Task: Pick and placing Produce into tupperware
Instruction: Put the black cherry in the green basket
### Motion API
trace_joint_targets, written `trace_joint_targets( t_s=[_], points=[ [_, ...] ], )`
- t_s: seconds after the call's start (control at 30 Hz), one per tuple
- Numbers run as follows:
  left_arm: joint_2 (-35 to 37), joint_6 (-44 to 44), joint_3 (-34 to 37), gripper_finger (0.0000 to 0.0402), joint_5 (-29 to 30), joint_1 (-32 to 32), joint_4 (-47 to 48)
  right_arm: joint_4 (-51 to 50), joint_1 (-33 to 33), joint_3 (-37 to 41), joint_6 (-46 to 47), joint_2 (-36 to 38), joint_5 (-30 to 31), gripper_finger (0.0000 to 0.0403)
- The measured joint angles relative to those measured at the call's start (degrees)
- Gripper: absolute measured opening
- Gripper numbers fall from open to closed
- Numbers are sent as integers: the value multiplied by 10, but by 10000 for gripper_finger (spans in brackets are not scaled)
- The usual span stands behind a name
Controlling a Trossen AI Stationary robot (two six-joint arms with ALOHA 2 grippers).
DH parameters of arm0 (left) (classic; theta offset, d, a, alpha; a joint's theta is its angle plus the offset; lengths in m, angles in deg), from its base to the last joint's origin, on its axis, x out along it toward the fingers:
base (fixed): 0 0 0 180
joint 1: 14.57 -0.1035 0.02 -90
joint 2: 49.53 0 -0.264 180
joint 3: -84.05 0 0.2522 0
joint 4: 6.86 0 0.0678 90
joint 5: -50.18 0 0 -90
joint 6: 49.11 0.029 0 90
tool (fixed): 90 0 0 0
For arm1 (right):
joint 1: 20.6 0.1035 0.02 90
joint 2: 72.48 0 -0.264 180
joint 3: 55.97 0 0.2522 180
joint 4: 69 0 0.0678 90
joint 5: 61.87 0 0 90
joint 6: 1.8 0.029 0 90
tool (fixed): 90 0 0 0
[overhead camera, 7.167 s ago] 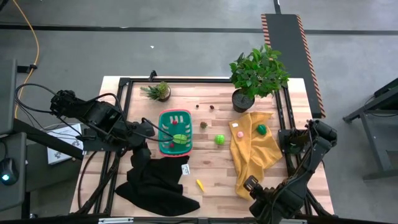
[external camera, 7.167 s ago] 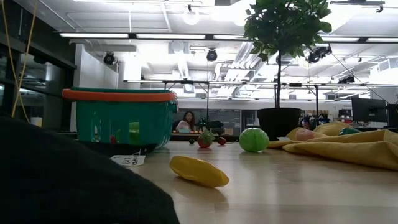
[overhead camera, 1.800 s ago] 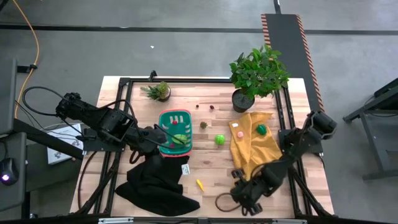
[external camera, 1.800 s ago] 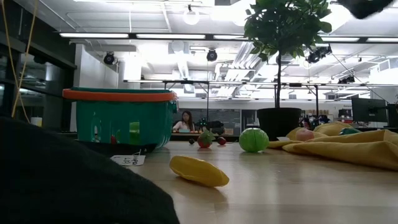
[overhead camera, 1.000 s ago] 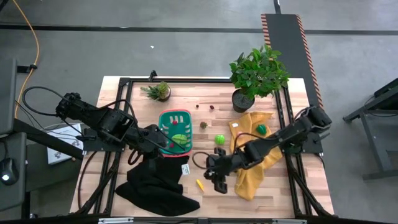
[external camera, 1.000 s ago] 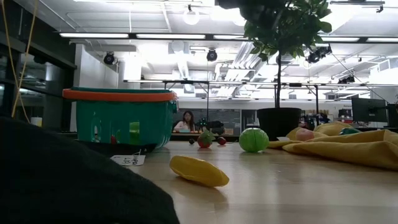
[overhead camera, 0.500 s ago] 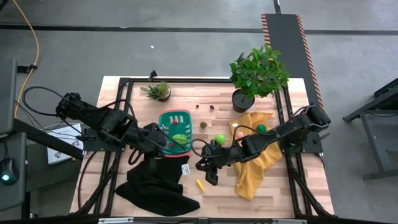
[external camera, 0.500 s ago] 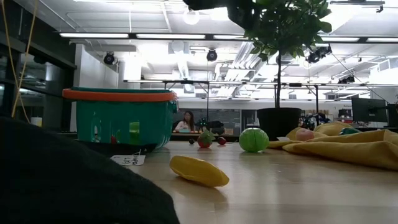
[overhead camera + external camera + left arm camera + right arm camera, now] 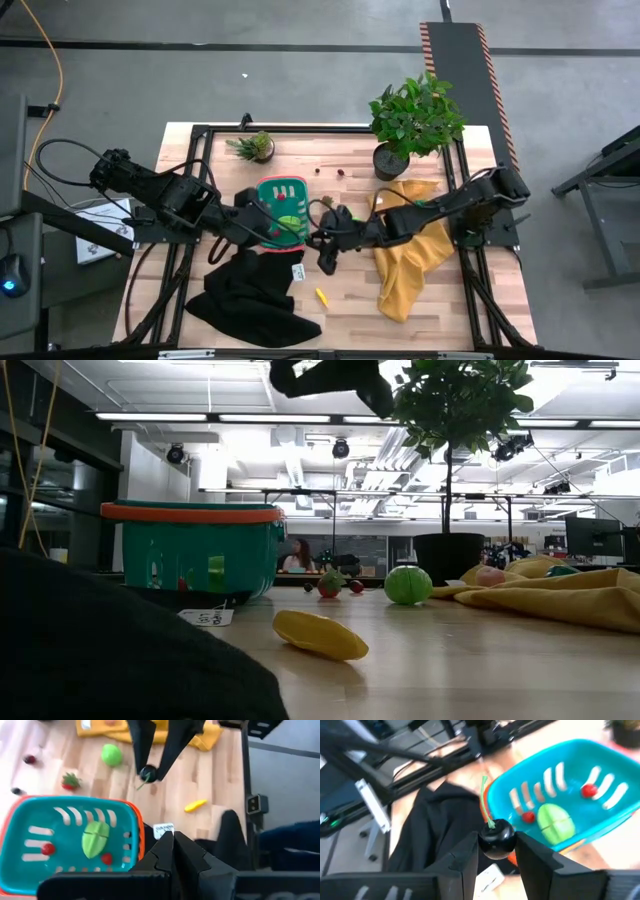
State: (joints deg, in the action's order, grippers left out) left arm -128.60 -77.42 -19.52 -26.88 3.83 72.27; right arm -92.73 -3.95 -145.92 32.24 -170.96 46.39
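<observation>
Above the wooden counter [image 9: 340,285], the right end effector [image 9: 496,851] hangs in the air, its two dark fingers [image 9: 462,857] clamped on a small dark round fruit with a green stem [image 9: 495,838]. In the high view this end effector [image 9: 325,257] sits just off the right side of the teal basket with the red-pink rim [image 9: 282,209], over bare wood.

Below and beyond the right end effector lies the black cloth [image 9: 427,822], spread beside the basket [image 9: 580,757]. The yellow cloth [image 9: 412,250] lies back under the right arm, with a big potted plant [image 9: 414,115] behind it and a small potted plant [image 9: 255,146] near the counter's far edge.

The left end effector [image 9: 172,845] rests pressed shut, gripping nothing, right at the basket's near corner [image 9: 137,827], next to a white tag [image 9: 163,828].

Inside the basket, past the held fruit, lie a green halved piece [image 9: 555,823] and two small red pieces [image 9: 589,790], [image 9: 528,816]. On the counter beyond the left end effector sit a green ball [image 9: 112,755], a strawberry [image 9: 70,781], a yellow piece [image 9: 195,805] and two tiny dark-red berries [image 9: 30,759], all well apart from the basket.

In the low view a person [image 9: 299,555] sits far back in the room.
</observation>
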Motion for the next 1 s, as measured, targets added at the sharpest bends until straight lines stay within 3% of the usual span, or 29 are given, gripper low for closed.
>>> trace_joint_targets(
  t_s=[0.23,0.77,0.87,1.0],
  points=[
    [0,32,0,3,60,0,-14,43,-31,0,-26,0,8,112],
    [0,56,0,3,126,-1,0,82,-51,0,-71,0,-22,112],
    [2,56,0,3,131,-25,22,82,-51,0,-70,0,-22,112],
    [12,67,0,3,95,-89,48,82,-51,0,-69,0,-21,112]
  ],
)
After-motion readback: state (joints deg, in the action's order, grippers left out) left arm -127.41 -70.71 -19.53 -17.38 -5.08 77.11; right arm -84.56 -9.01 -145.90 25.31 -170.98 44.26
